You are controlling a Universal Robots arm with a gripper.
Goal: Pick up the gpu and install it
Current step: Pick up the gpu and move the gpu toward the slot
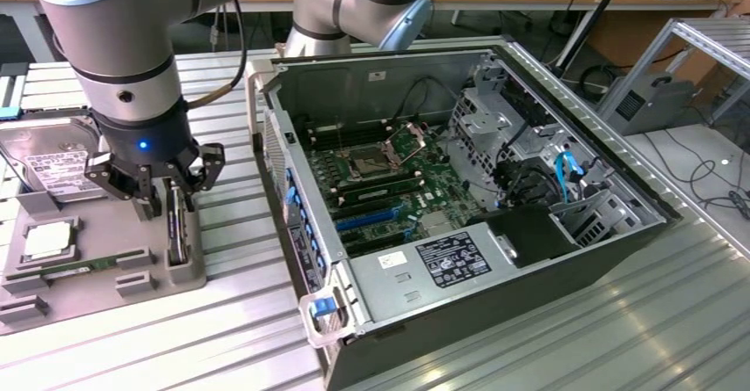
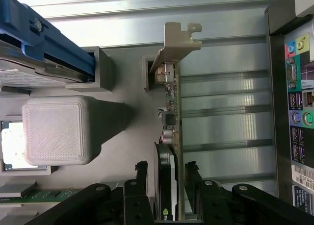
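The arm (image 1: 118, 48) stood upright at the upper left of the exterior view, a blue light glowing on its wrist (image 1: 139, 123). Its gripper (image 1: 168, 198) pointed straight down at middle left, the two dark fingers (image 2: 141, 175) partly open

Beside the computer case (image 1: 528, 321), which is dark grey, the tray (image 1: 176, 277) is plain grey and the gpu (image 2: 172, 117) dark with a green edge and pale silver bracket. The gripper (image 2: 167, 167) is black. Inside the case, the motherboard (image 1: 410, 189) is green, the cables (image 1: 565, 176) blue.
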